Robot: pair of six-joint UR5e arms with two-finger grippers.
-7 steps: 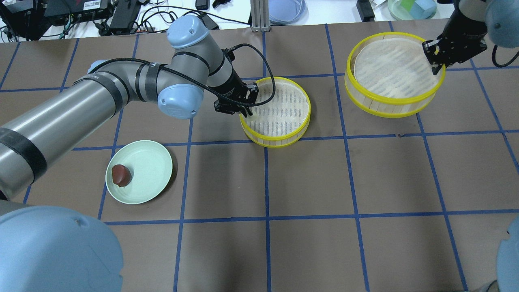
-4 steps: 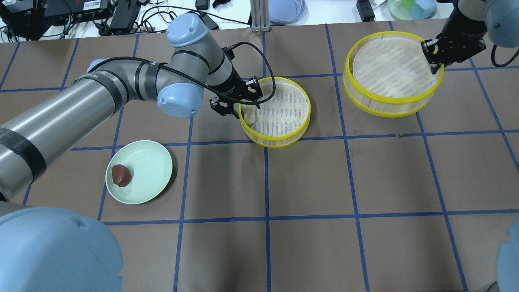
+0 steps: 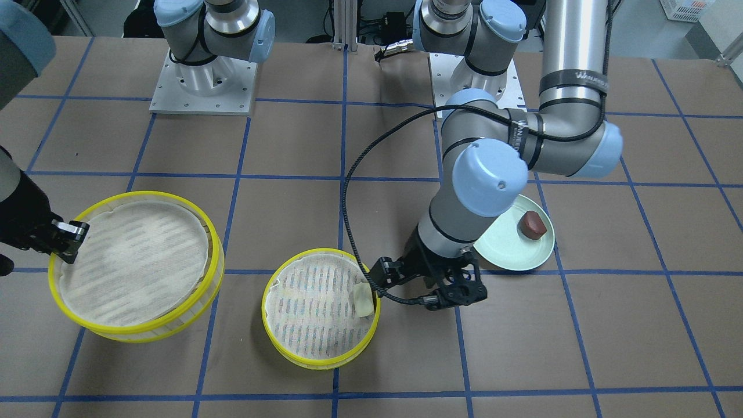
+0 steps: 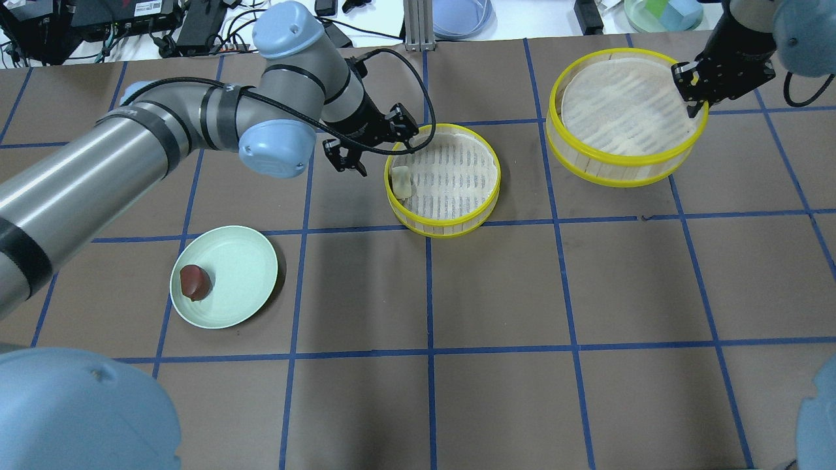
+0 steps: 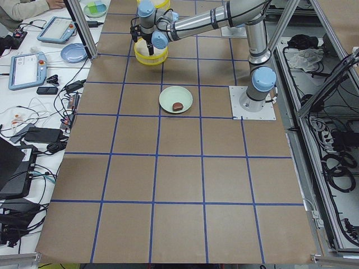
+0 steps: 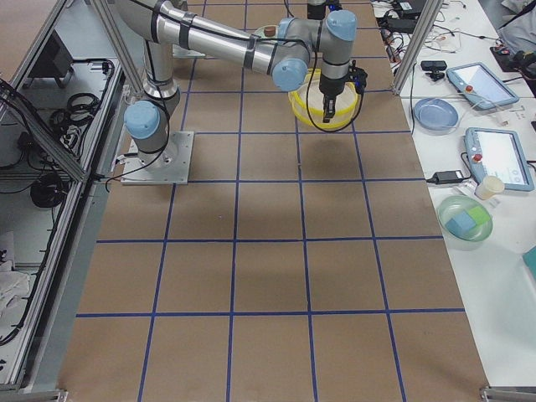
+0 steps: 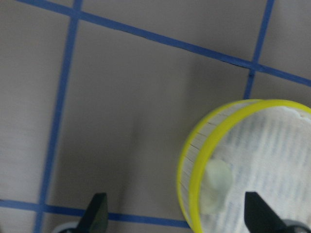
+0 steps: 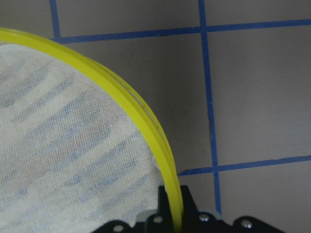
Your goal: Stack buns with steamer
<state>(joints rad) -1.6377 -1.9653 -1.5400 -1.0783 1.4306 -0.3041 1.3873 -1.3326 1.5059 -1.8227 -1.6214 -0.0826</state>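
Note:
The cream-white bun (image 4: pixel 400 181) lies inside the left edge of a yellow-rimmed steamer tray (image 4: pixel 480 196) on the table; it also shows in the front view (image 3: pixel 364 299) and the left wrist view (image 7: pixel 216 187). My left gripper (image 4: pixel 372 143) is open and empty, just left of that tray. My right gripper (image 4: pixel 692 98) is shut on the rim of the second steamer tray (image 4: pixel 614 173) and holds it tilted above the table at the far right. The dark reddish-brown bun (image 4: pixel 194 282) sits on the mint-green plate (image 4: pixel 245 261).
Beyond the table's far edge are cables, a blue bowl (image 4: pixel 460 16) and a green dish with blocks (image 4: pixel 663 13). Blue tape lines grid the brown table. The left arm's elbow (image 4: pixel 274 147) hangs over the table left of the tray.
My left gripper has opened, left the cream-white bun in the tray and drawn back to the left. My right gripper has carried its tray slightly left and farther back.

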